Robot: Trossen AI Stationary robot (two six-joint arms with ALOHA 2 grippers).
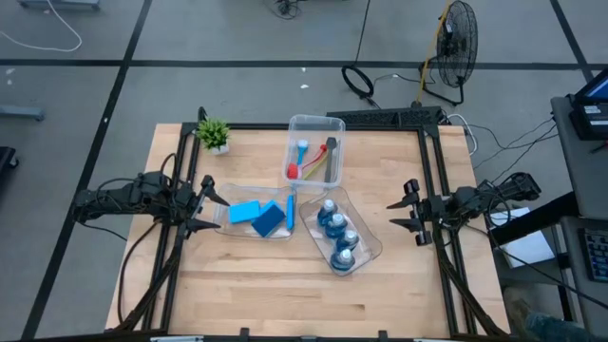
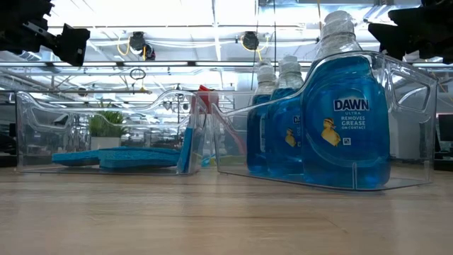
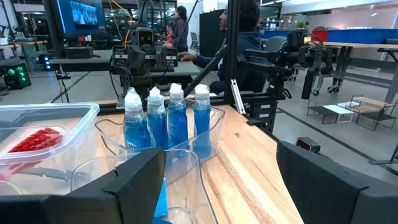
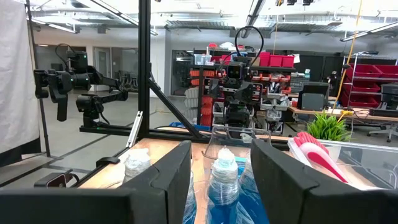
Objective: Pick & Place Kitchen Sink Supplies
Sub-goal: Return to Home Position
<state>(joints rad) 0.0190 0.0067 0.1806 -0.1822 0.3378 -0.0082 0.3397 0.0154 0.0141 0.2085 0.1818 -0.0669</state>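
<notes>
"Looking down on the table, where do the arms sit?"

"The left gripper (image 1: 211, 211) hovers at the table's left edge and the right gripper (image 1: 394, 215) at the right edge, both facing the middle. The left has its fingers spread wide and the right only partly open, with nothing between them. The wrist views show a wider gap at the left gripper than at the right."

"And the supplies?"

"All of them are in clear bins between the two arms. The bottles (image 1: 337, 236), four with white caps and blue liquid, stand in a row in the bottle bin (image 1: 372, 249). It lies at an angle, nearest the right gripper. The sponges (image 1: 256, 217) lie in the sponge bin (image 1: 231, 193), just beside the left gripper. One blue piece stands on edge at the end nearer the bottles."

"Brushes?"

"The brushes (image 1: 312, 163) lie in the brush bin (image 1: 315, 120) by the table's back edge, behind the other two bins. Red and light-blue heads show at one side and a dark-grey one at the other. I cannot make out the fourth for certain."

"Anything else?"

"A potted plant (image 1: 214, 134) stands at the back left corner of the table (image 1: 285, 294), apart from the bins."
</notes>
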